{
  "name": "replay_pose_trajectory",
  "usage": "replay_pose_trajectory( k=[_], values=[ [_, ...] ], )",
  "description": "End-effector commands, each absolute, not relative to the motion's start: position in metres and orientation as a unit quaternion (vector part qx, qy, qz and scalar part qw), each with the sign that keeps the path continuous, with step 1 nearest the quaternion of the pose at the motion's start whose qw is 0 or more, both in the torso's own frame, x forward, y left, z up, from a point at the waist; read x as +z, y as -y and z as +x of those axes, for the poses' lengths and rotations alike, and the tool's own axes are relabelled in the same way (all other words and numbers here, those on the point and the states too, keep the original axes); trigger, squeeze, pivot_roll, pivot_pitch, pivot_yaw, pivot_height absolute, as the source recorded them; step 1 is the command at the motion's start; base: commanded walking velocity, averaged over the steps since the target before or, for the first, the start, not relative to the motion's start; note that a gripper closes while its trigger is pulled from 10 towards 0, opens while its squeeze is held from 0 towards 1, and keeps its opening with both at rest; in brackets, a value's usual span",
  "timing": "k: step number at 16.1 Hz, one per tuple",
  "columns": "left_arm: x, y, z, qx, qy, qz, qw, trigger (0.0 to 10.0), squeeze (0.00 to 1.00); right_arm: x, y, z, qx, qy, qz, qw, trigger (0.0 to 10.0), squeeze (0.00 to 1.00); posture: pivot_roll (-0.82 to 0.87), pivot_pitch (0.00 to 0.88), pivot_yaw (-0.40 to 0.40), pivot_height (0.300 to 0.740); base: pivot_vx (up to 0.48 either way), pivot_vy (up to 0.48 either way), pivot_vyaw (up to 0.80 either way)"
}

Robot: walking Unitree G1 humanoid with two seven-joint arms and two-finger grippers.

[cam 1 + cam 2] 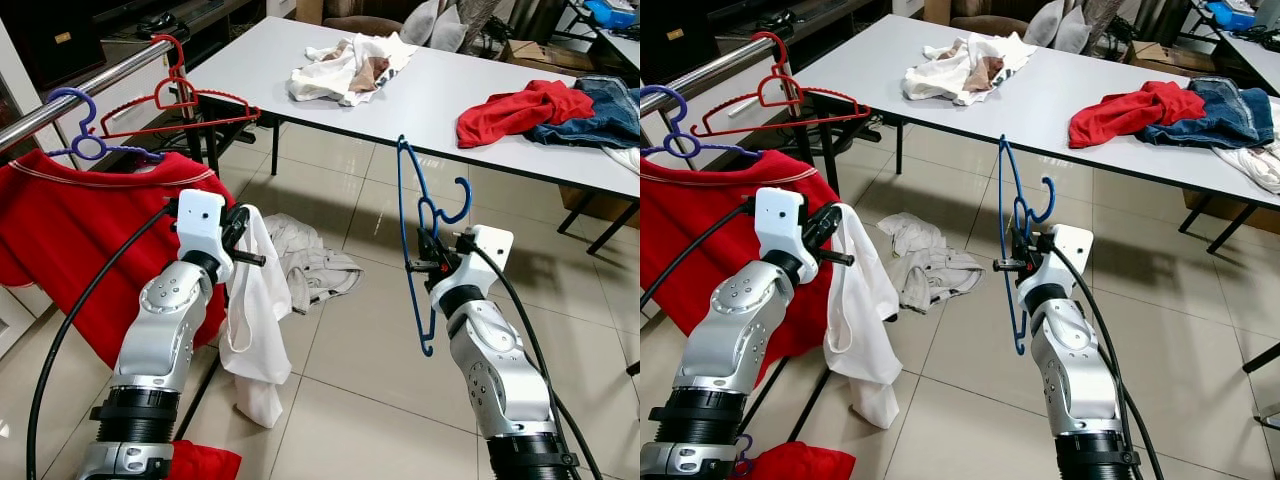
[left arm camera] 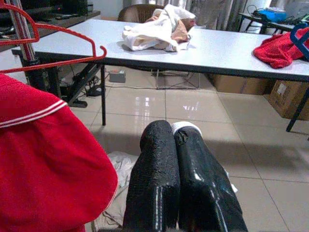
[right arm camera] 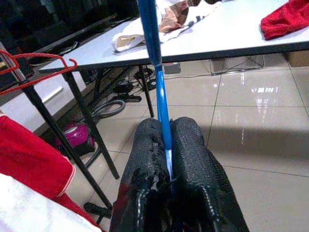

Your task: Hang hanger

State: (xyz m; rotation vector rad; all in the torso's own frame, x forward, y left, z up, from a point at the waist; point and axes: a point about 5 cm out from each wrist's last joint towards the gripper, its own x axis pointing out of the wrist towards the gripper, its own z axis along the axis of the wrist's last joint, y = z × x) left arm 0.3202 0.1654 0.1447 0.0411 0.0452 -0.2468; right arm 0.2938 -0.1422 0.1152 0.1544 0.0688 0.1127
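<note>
Left claw (image 1: 243,243) is pinched tight on a white garment (image 1: 255,330), which hangs limp below it toward the floor, just in front of a red shirt (image 1: 70,240) that hangs on a purple hanger (image 1: 75,130) on the metal rail (image 1: 85,85). An empty red hanger (image 1: 180,100) hangs further along that same rail. The cloth looks soft and light, so it should drape and swing rather than hold any shape.

Right claw (image 1: 432,262) is clamped on the blue hanger (image 1: 418,240), gripping one thin side bar, as the right wrist view shows with the bar running up between the closed fingers (image 3: 149,159). The hanger stands roughly upright, its hook (image 1: 458,205) curling just above the claw and its frame reaching both above and below the grip. It looks like light, stiff plastic, thin and likely smooth, so it could twist in a pinch hold; a grip near the neck under the hook would probably steady it best. The rail lies well apart, off to the robot's left. Beyond both arms a grey table (image 1: 440,100) holds more clothes.
</note>
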Motion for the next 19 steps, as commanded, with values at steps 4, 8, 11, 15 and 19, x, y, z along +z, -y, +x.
replay_pose_trajectory(
  k=[4, 8, 11, 15, 19],
  values=[
    [0.1494, -0.1625, 0.3221, -0.135, -0.010, 0.020, 0.991, 10.0, 0.00, 0.1124, 0.1448, 0.2937, 0.056, -0.036, 0.061, 0.996, 10.0, 0.00, -0.03, 0.000, -0.054, 0.740, 0.401, 0.000, 0.00],
    [0.1494, -0.1629, 0.3222, -0.137, -0.011, 0.020, 0.990, 10.0, 0.00, 0.1120, 0.1443, 0.2939, 0.056, -0.036, 0.061, 0.996, 10.0, 0.00, -0.03, 0.000, -0.053, 0.740, 0.412, 0.000, 0.00],
    [0.1494, -0.1627, 0.3224, -0.139, -0.012, 0.020, 0.990, 10.0, 0.00, 0.1113, 0.1441, 0.2934, 0.057, -0.038, 0.059, 0.996, 10.0, 0.00, -0.03, 0.000, -0.052, 0.740, 0.416, 0.000, 0.00],
    [0.1488, -0.1619, 0.3222, -0.142, -0.013, 0.020, 0.990, 10.0, 0.00, 0.1105, 0.1442, 0.2929, 0.058, -0.039, 0.057, 0.996, 10.0, 0.00, -0.03, 0.000, -0.052, 0.740, 0.425, 0.000, 0.00],
    [0.1484, -0.1615, 0.3220, -0.144, -0.014, 0.021, 0.989, 10.0, 0.00, 0.1103, 0.1441, 0.2929, 0.057, -0.040, 0.056, 0.996, 10.0, 0.00, -0.03, 0.000, -0.052, 0.740, 0.431, 0.000, 0.00]
  ],
)
